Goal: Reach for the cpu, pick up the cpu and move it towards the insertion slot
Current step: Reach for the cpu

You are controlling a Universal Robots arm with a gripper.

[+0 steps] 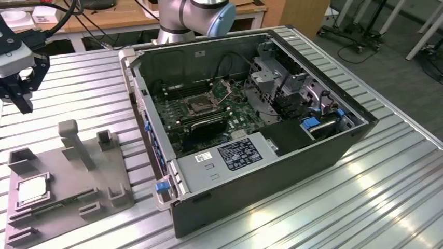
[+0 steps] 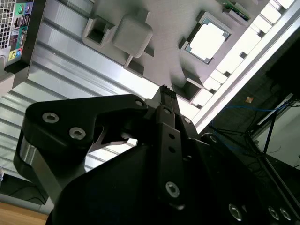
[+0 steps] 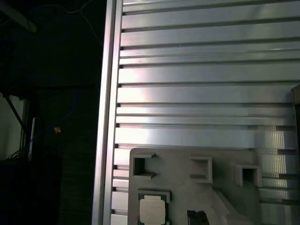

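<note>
Currently the tool (image 1: 24, 102) hangs empty over the bench (image 1: 83, 93), clear of the grey fixture (image 1: 72, 179); it stands shut. The cpu (image 1: 32, 190) lies flat in a recess of the fixture. Descending off-centre risks striking the recess walls.

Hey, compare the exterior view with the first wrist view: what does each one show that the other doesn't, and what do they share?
The exterior view adds the open black computer case, the square silver-framed insertion slot inside it, and the black claw at the exterior view's left. The first wrist view adds the dark space past the table's edge. Shared: the small silvery square cpu lying in the grey plastic fixture block on the ribbed aluminium table.
</note>
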